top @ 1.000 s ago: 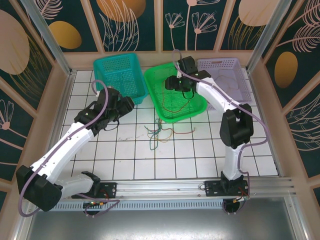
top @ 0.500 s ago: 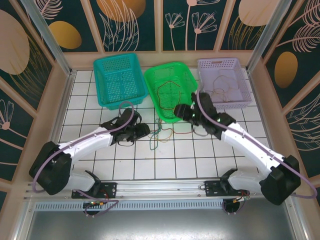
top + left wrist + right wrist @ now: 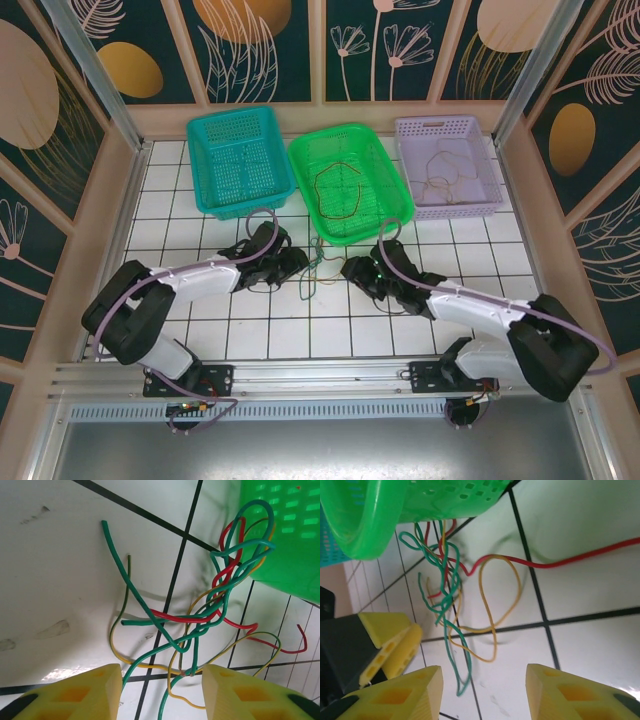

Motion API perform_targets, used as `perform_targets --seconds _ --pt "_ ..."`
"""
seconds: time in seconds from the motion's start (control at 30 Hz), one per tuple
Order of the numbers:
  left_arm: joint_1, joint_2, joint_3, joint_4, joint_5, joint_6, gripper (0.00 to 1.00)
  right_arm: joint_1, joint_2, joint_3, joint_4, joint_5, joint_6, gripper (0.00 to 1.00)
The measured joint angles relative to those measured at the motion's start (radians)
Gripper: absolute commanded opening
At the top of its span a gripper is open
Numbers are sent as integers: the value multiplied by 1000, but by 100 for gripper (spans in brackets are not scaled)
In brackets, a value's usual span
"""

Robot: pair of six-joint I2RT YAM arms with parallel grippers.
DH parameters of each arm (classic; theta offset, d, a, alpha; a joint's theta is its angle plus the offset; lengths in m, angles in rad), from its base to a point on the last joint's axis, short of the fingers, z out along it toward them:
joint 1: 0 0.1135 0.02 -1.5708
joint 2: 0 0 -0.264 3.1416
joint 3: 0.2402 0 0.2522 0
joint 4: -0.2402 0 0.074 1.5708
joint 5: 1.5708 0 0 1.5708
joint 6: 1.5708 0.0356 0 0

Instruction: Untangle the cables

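**Cables** point(image 3: 318, 262): a knot of red, green and yellow strands on the desk point(image 3: 250, 330), just in front of the green basket point(image 3: 336, 131) and between your two arms. One strand lies in the green basket and one in the purple basket point(image 3: 440, 121), so this knot looks like the remainder.

**Left fingers** point(image 3: 75, 690): spread, low over the knot. Green and yellow strands cross the gap, but nothing is pinched.

**Right fingers** point(image 3: 395, 695): spread, facing the knot from the opposite side, nothing pinched. They are probably placed for pulling the knot apart.
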Motion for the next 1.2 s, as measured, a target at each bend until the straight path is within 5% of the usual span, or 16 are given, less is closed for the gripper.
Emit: perform_targets --seconds 0.27,0.47,0.6,0.7,1.07,1.2 --pt "0 15 0 56 13 -72 41 43 145 -8 201 5 96 44" --pt "0 92 0 95 32 -103 37 45 212 -9 257 16 127 20" --pt "0 122 4 106 31 -118 13 45 205 -20 245 23 143 0" --pt "0 125 8 113 21 -129 0 45 165 -29 197 37 137 0" --pt "0 66 10 68 -60 -137 0 40 -20 -33 15 63 129 0" --pt "0 29 10 43 -78 -135 0 42 10 4 -78 49 88 39"
